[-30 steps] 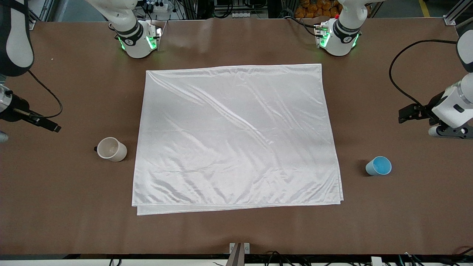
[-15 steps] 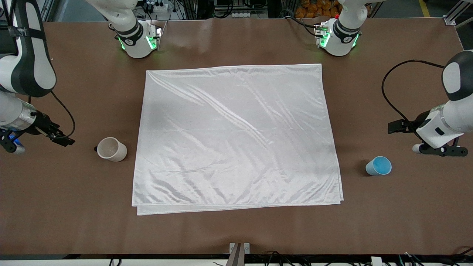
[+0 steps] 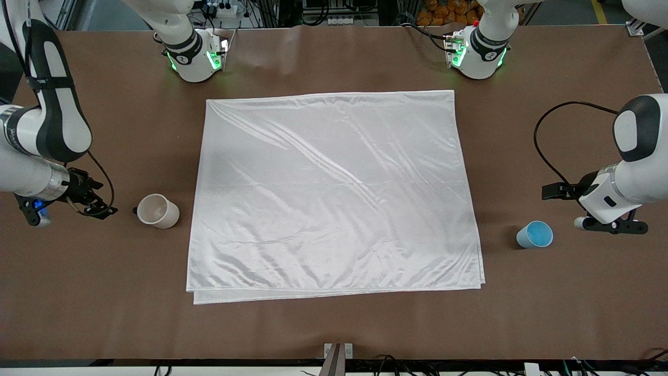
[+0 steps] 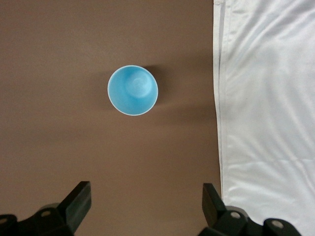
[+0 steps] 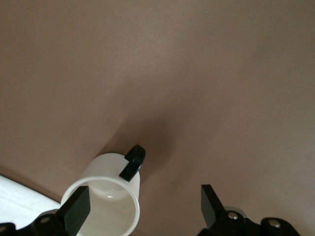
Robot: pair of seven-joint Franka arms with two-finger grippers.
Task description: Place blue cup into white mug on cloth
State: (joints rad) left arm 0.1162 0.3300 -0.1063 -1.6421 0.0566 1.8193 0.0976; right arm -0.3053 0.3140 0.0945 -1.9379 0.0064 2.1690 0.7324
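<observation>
The blue cup (image 3: 535, 234) stands upright on the bare table off the cloth's edge, toward the left arm's end; it also shows in the left wrist view (image 4: 133, 90). The white mug (image 3: 157, 211) with its black handle (image 5: 133, 162) stands on the bare table off the cloth toward the right arm's end. The cloth (image 3: 334, 193) lies flat mid-table. My left gripper (image 3: 613, 227) (image 4: 145, 191) is open and empty, in the air beside the blue cup. My right gripper (image 3: 31, 215) (image 5: 143, 195) is open and empty, beside the mug (image 5: 106, 196) on its handle side.
The cloth's doubled edge (image 4: 219, 123) runs close to the blue cup. A side edge of the cloth (image 5: 19, 196) shows next to the mug. The arm bases (image 3: 195, 57) (image 3: 477, 55) stand along the table's edge farthest from the front camera.
Both arms have swung in from the table's ends and lowered: the left gripper has come closer to the blue cup, the right gripper closer to the mug. Cups and cloth have not moved.
</observation>
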